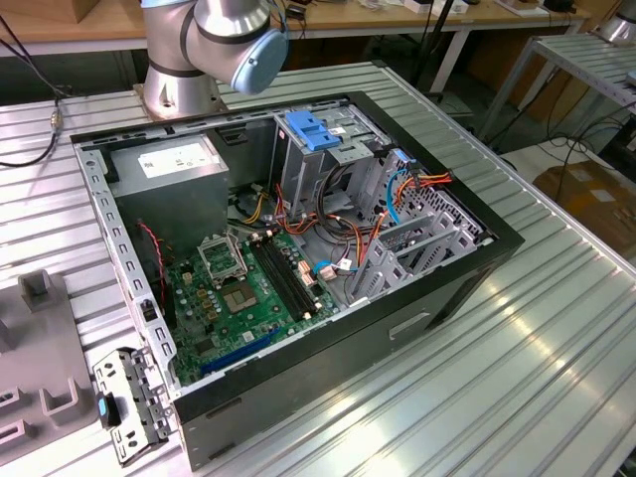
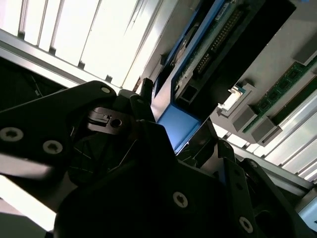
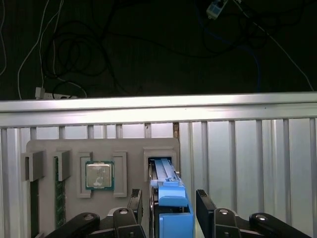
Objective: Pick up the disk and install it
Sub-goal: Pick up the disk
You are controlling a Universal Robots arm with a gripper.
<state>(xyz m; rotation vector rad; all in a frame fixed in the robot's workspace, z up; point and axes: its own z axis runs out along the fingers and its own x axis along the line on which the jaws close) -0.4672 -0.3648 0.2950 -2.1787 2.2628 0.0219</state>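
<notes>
The disk is standing on edge in a slot of the grey tray, which is lying on the ribbed metal desk. The jaws are straddling it, spread, a thin gap showing each side. A processor chip is sitting in a nearby pocket.

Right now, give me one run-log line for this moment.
stage: pick-up | gripper: open, astride disk | disk: on edge in grey tray slot | computer case: open

I could read no text anywhere; print on the white sticker of the power-supply box was too small.
</notes>
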